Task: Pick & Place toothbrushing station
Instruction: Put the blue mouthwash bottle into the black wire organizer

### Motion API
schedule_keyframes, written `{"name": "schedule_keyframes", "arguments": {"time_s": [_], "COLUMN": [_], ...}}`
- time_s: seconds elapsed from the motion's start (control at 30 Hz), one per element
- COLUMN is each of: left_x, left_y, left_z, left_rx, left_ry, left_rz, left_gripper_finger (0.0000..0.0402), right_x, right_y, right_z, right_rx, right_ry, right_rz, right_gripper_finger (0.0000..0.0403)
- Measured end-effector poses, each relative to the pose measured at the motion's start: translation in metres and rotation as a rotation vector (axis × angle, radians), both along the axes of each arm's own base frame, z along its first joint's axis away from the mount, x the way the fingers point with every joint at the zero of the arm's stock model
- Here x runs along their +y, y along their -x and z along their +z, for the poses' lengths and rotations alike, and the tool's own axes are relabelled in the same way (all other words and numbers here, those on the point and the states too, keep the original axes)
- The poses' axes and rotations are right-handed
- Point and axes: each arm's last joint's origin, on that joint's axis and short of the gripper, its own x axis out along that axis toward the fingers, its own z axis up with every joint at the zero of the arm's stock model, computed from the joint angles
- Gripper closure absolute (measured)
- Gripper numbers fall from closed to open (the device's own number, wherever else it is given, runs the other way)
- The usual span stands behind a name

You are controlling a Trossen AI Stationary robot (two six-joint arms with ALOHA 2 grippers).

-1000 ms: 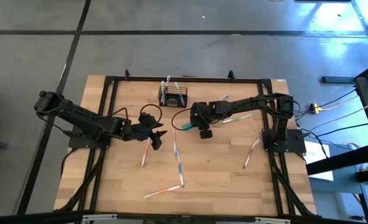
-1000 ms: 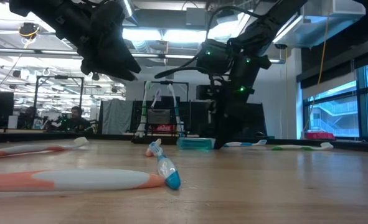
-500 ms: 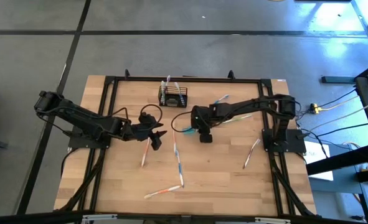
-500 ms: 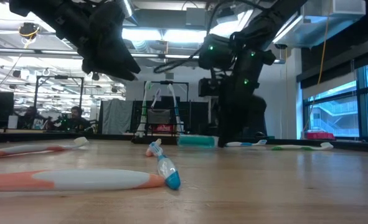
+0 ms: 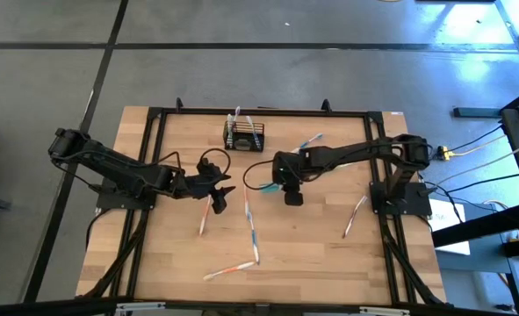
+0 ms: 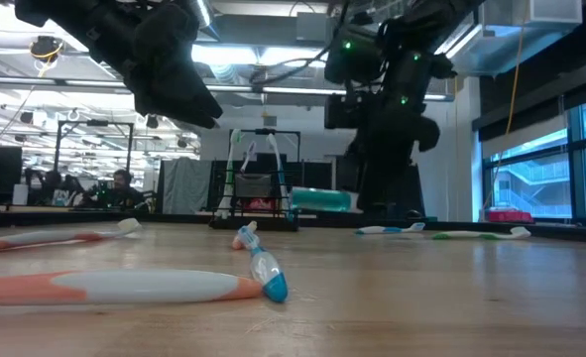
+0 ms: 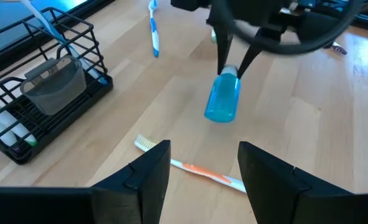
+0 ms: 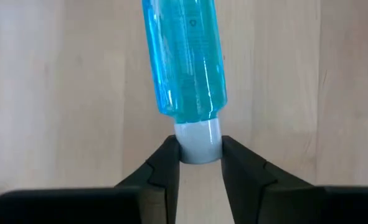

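Toothpaste is what is being handled right now: the right hand (image 8: 196, 165) pinches a small teal tube (image 8: 185, 59) by its white cap, fingers pressed against the cap on both sides, and the low view shows the tube clear of the surface (image 5: 312, 246), roughly level. The toothbrushing station (image 5: 243, 135), a black wire basket, stands near the far edge of the surface, a little apart from the tube and to its far left in the overhead view. It already has some brushes standing in it and a grey cup-like insert (image 7: 54, 83).

I judge this to be the carry step, with the tube picked and not yet placed. The next move calls for swinging the tube over the basket, lining it up with an open compartment and lowering it between the wires before letting go; held only by its cap, it may sag or swing.

The left hand (image 7: 199, 165) hovers with its fingers spread and empty, above an orange-and-white toothbrush (image 7: 199, 174) lying on the surface.

From above, the right arm covers only the cap end of the tube. Which basket compartments are free I cannot tell, and the basket's left part is cut off in the left wrist view.
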Motion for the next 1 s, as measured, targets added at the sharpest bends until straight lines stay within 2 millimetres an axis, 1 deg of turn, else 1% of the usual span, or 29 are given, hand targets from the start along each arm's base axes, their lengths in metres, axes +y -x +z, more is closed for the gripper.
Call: {"name": "schedule_keyframes", "arguments": {"time_s": [0.17,0.43,0.6,0.7,0.8,0.9,1.0], "left_x": [0.0,-0.001,-0.001,-0.001,-0.001,-0.001,-0.001], "left_y": [0.0,-0.003,-0.005,-0.005,-0.005,-0.005,-0.006], "left_z": [0.0,-0.007,-0.01,-0.01,-0.01,-0.01,-0.011], "left_rx": [0.0,0.038,0.059,0.058,0.058,0.061,0.064], "left_ry": [0.0,-0.024,-0.051,-0.056,-0.054,-0.052,-0.052], "left_rz": [0.0,-0.009,-0.028,-0.031,-0.032,-0.035,-0.036], "left_gripper_finger": [0.0217,0.0217,0.0217,0.0217,0.0217,0.0217,0.0217], "right_x": [0.008,0.016,0.021,0.023,0.024,0.024,0.025], "right_y": [0.008,0.031,0.041,0.043,0.046,0.05,0.056], "right_z": [0.019,0.053,0.066,0.07,0.069,0.067,0.06], "right_rx": [-0.02,-0.029,-0.034,-0.045,-0.018,0.032,0.064], "right_ry": [-0.001,0.041,0.054,0.053,0.053,0.045,0.039], "right_rz": [0.016,0.001,-0.021,-0.017,-0.013,-0.033,-0.048], "right_gripper_finger": [0.0306,0.0307,0.0307,0.0307,0.0307,0.0307,0.0307]}}
